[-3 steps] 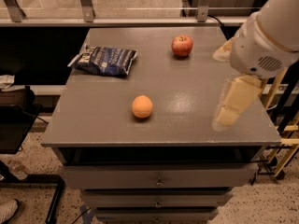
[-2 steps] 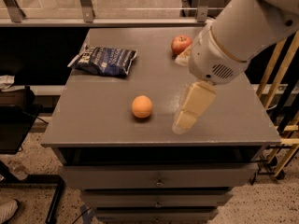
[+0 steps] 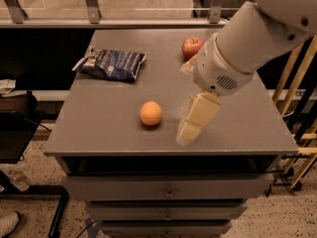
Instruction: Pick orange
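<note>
The orange (image 3: 150, 113) is a small round plain fruit lying on the grey table (image 3: 109, 128), near the front and left of centre. My gripper (image 3: 182, 104) hangs over the table just right of the orange, on the end of a thick white arm that comes in from the upper right. One cream finger (image 3: 196, 119) points down toward the table's front edge, about a hand's width from the orange. The other finger's tip (image 3: 187, 67) shows beside the red apple. The gripper is open and holds nothing.
A red apple (image 3: 192, 47) sits at the back of the table, partly behind the arm. A dark blue chip bag (image 3: 113, 63) lies at the back left. Drawers sit under the tabletop. A yellow frame (image 3: 297, 113) stands at the right.
The arm has swung left from the table's right side toward the middle, and the gripper now sits close beside the orange. The orange, apple and bag have not moved.
</note>
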Controlling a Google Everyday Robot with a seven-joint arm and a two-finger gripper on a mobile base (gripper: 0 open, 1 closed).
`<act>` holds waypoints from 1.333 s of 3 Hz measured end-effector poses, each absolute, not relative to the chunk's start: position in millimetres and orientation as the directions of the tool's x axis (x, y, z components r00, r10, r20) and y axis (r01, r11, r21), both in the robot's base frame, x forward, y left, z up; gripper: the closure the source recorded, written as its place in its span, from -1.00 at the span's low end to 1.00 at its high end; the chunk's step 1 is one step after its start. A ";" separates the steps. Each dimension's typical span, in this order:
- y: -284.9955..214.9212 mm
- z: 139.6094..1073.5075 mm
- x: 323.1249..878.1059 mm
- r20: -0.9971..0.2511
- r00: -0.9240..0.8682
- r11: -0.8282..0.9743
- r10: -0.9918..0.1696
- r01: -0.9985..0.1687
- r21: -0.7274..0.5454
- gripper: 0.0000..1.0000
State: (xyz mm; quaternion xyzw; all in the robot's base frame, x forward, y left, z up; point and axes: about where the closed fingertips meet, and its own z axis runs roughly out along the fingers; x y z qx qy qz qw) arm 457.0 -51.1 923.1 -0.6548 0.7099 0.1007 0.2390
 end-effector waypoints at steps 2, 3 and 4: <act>-23.5 883.7 479.2 -0.528 -0.014 0.115 -0.849 -0.981 -0.159 -1.00; -15.6 873.2 487.6 -0.548 -0.009 0.115 -0.837 -0.980 -0.161 -1.00; -4.7 864.9 493.9 -0.566 0.004 0.105 -0.825 -0.981 -0.161 -1.00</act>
